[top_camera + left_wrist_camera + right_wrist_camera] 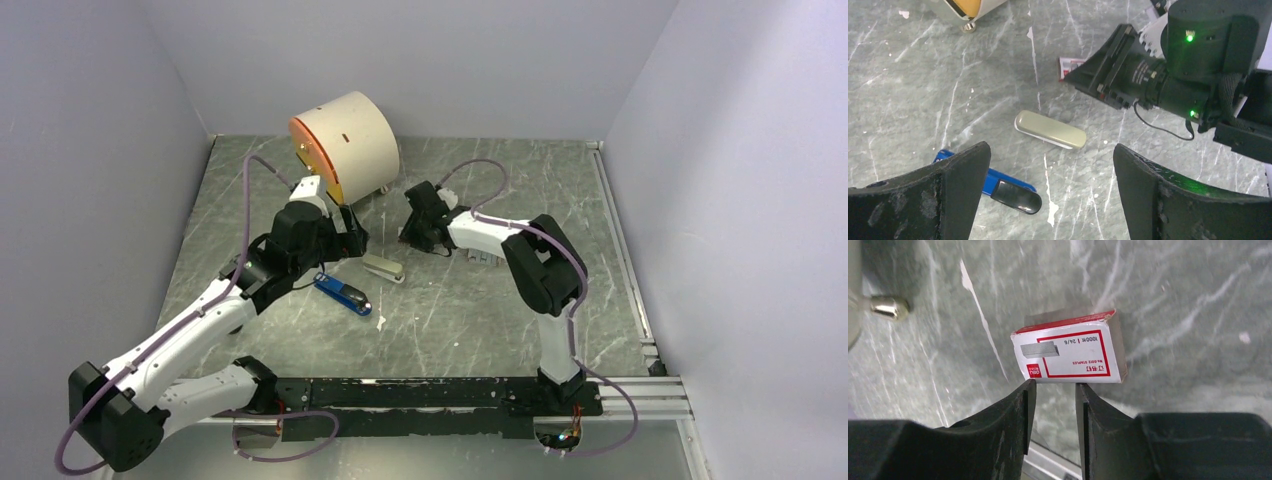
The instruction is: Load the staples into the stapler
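Observation:
The blue stapler [342, 294] with a black end lies flat on the table, just below and left of my left gripper [355, 235]. In the left wrist view the stapler [998, 180] shows partly behind the left finger [948, 195]. My left gripper [1050, 150] hangs wide open and empty above the table. A red and white staple box [1070, 352] lies closed on the table; it also shows in the left wrist view [1070, 65]. My right gripper [1054, 385] has its tips at the box's near edge, jaws narrowly apart with nothing between. No loose staple strip is in view.
A grey-green oblong stapler [384, 267] lies between the two grippers, also seen in the left wrist view [1050, 129]. A cream cylinder with an orange face [345, 145] stands at the back left. A metal rail [625, 250] runs along the table's right edge.

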